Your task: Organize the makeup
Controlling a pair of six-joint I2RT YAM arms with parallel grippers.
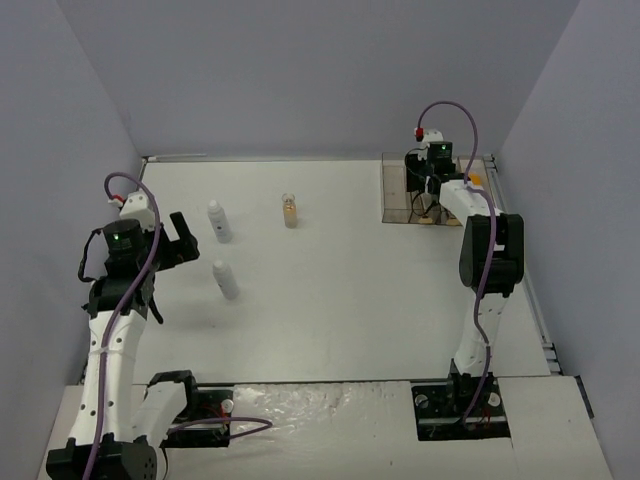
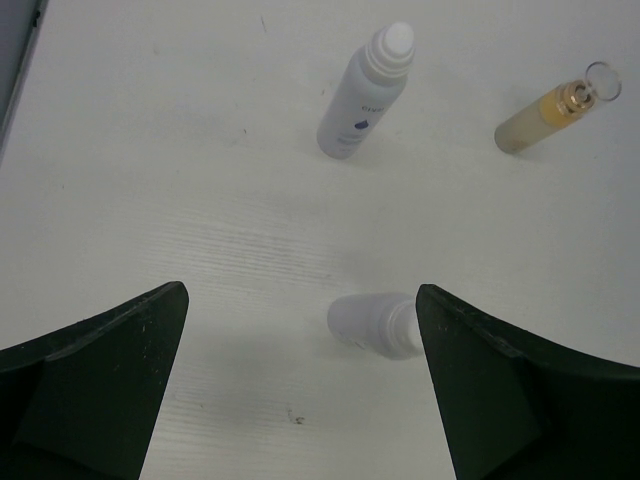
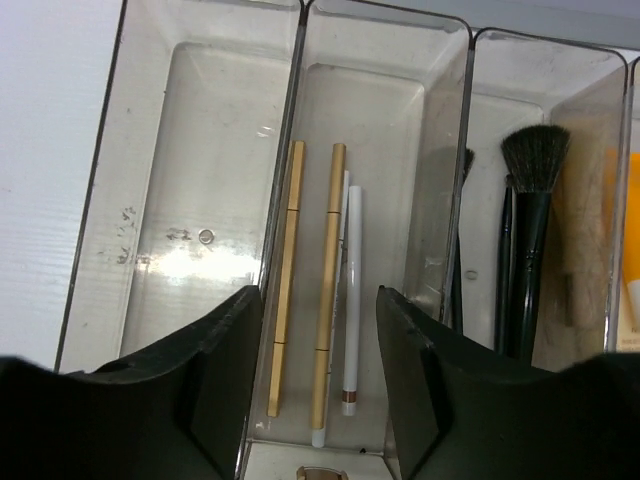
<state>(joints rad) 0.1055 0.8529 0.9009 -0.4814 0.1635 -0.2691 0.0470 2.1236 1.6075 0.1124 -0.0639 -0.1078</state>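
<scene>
Two white bottles stand on the table, one [image 1: 218, 221] [image 2: 365, 95] farther away and one [image 1: 226, 279] closer. In the left wrist view the closer white bottle [image 2: 375, 325] is partly hidden behind my right-hand finger. A small glass bottle of tan liquid [image 1: 290, 210] [image 2: 550, 115] stands further right. My left gripper [image 1: 188, 238] [image 2: 300, 380] hangs open just left of the bottles, holding nothing. My right gripper [image 1: 428, 183] [image 3: 320, 340] is open above the clear box [image 1: 392, 190] [image 3: 215, 120]. Below its fingers, two gold pencils [image 3: 328, 285] and a white pencil [image 3: 351, 290] lie in the second compartment.
Black brushes [image 3: 527, 230] fill the box's third compartment, with a beige item [image 3: 585, 240] and an orange tube [image 3: 632, 270] at the right edge. The leftmost compartment holds nothing. The box sits in the table's far right corner by the grey walls.
</scene>
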